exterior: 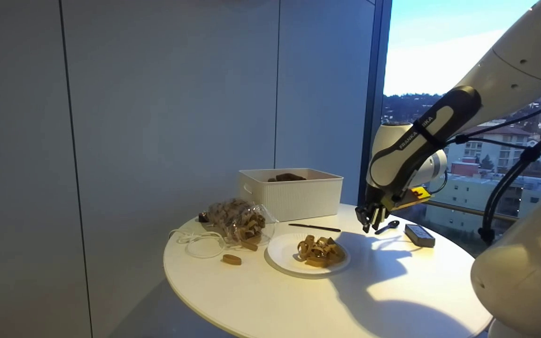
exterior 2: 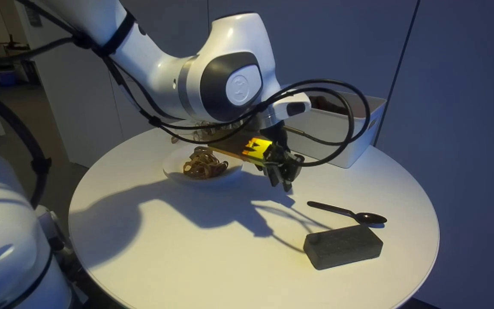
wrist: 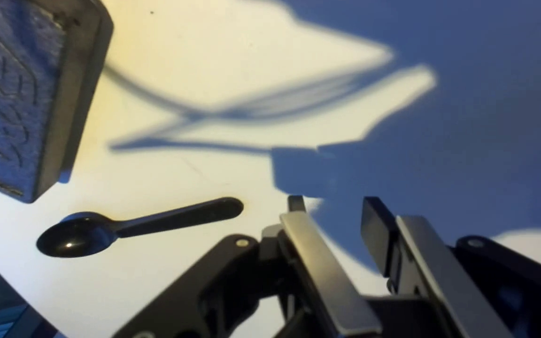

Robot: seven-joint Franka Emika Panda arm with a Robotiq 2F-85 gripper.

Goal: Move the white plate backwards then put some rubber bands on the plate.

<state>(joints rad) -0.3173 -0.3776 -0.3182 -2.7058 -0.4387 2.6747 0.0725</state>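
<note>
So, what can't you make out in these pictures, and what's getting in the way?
White bin: walls hide the bottom, both exterior views.
Rubber bands on the white plate: overlap too much to count, both exterior views.
Clear bag: mostly behind the arm in an exterior view.
Dark block: cut off by the wrist view's top and left edges.
Thin dark stick: too small in an exterior view to tell what it is.

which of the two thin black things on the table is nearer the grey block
The spoon: its bowl end lies beside the grey block. The straight one has no visible bowl and lies farther off, between the white plate and the bin.
</note>
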